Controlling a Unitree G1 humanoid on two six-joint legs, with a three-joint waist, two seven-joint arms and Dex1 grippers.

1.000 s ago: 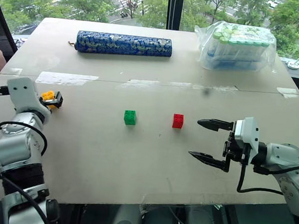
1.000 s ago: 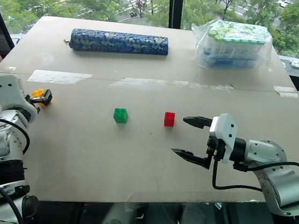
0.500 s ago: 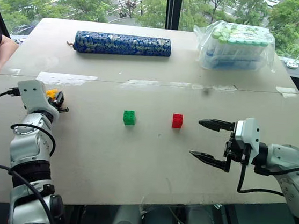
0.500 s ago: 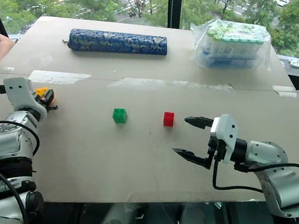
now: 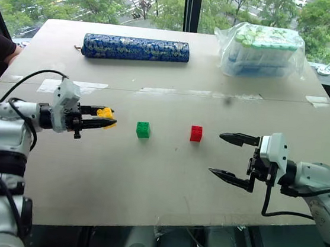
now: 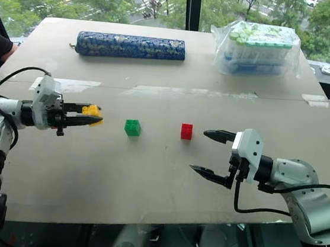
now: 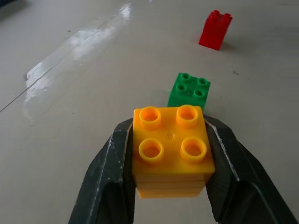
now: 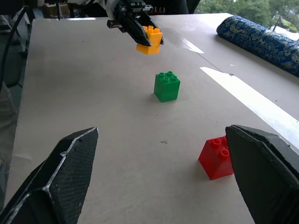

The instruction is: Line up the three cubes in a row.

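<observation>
The yellow cube (image 5: 104, 114) hangs just above the table, with my left gripper (image 5: 102, 120) shut on it, studs up. In the left wrist view the yellow cube (image 7: 172, 151) sits between both black fingers (image 7: 110, 177). The green cube (image 5: 143, 129) rests on the table a short way right of it, and the red cube (image 5: 196, 133) stands further right, level with the green one. My right gripper (image 5: 226, 155) is open to the right of the red cube, its fingers pointing left and holding nothing.
A long blue patterned roll (image 5: 136, 49) lies at the back left of the table (image 5: 146, 181). A clear bag of green-capped bottles (image 5: 263, 50) sits at the back right. A person's arm (image 5: 0, 45) shows past the table's left edge.
My left gripper closed on the yellow cube, swung round to point right, and carried it toward the green cube. The right gripper stayed where it was.
</observation>
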